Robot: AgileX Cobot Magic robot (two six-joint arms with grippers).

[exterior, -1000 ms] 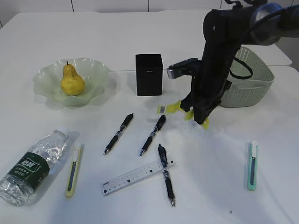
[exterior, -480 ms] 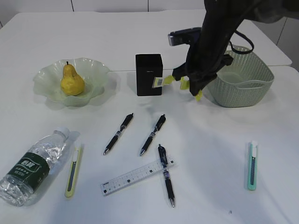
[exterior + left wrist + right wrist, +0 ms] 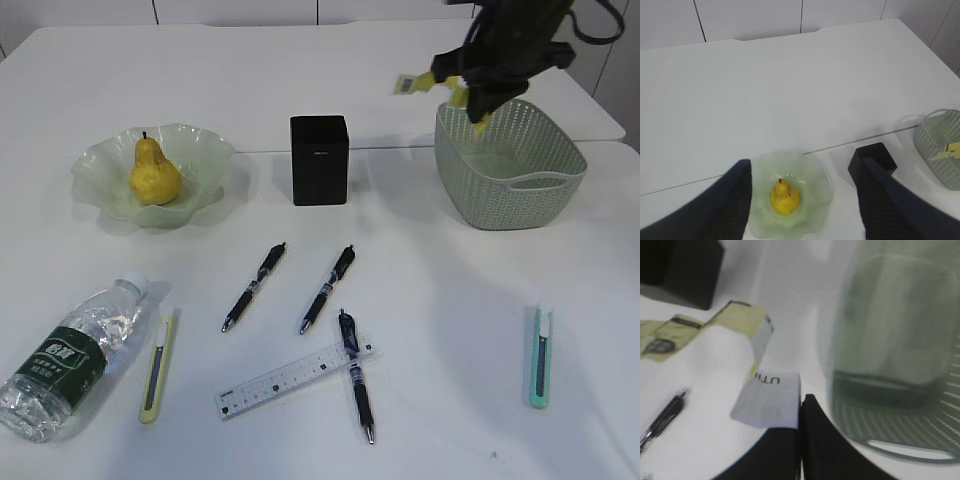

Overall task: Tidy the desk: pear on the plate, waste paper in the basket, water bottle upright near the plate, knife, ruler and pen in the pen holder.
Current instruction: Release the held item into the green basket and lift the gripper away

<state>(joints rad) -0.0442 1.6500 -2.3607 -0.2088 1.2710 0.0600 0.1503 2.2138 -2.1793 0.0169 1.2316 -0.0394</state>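
Right wrist view, waste paper (image 3: 767, 399) pinched between closed jaws, basket (image 3: 895, 365) seemingly beyond

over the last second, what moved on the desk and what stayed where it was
The right gripper, shut on the waste paper, lifted it off the desk beside the pen holder and carried it up and back over the basket; it has not let go. Everything else stayed put.

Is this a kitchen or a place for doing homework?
Probably a desk for schoolwork: a plain white tabletop with black click pens, a clear plastic ruler and a black square pen holder.
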